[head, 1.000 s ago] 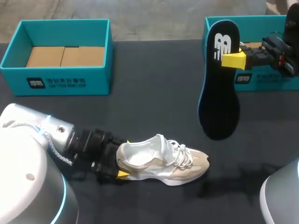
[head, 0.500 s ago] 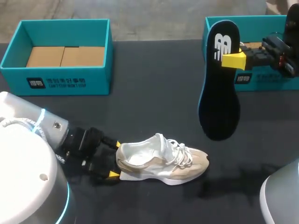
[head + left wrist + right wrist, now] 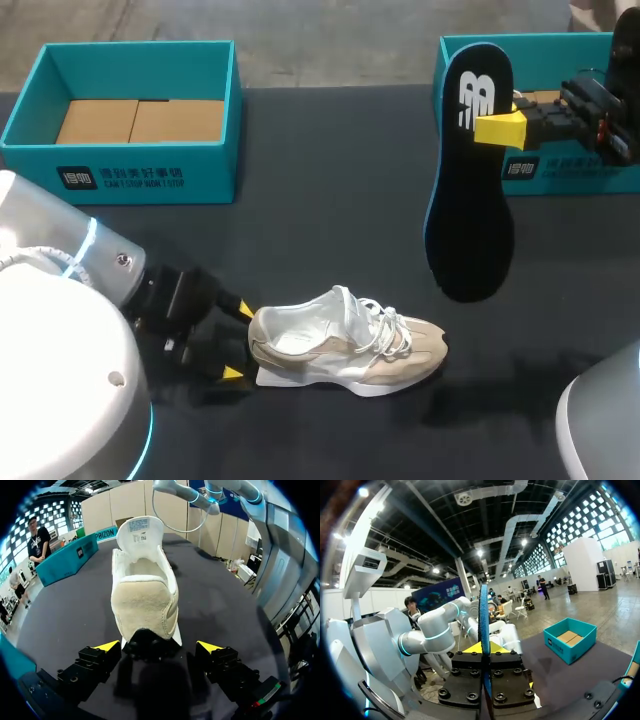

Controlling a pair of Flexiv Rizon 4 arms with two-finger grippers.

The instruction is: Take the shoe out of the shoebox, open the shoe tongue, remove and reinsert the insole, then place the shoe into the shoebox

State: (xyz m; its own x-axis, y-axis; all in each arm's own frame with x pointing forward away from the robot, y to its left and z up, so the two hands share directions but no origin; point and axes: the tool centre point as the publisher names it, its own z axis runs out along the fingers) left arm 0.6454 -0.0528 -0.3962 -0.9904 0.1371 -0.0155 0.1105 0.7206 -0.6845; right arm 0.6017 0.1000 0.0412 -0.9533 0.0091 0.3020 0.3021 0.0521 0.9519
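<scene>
Left gripper (image 3: 238,342) sits low on the black table (image 3: 330,200), fingers spread wide. The shoe (image 3: 345,345) rests on its sole just ahead of the tips, heel toward them. The left wrist view shows a gap on both sides and the tongue (image 3: 140,530) standing up. Right gripper (image 3: 490,127) is clamped on the insole (image 3: 470,180) near its narrow end, one finger on each face. The wide end hangs below the fingers. One shoebox (image 3: 560,170) lies just behind these fingers, the other shoebox (image 3: 140,178) well apart.

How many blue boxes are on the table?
2. The left shoebox sits at the table's far left; the right shoebox is at the far right, behind the insole, partly out of view.
</scene>
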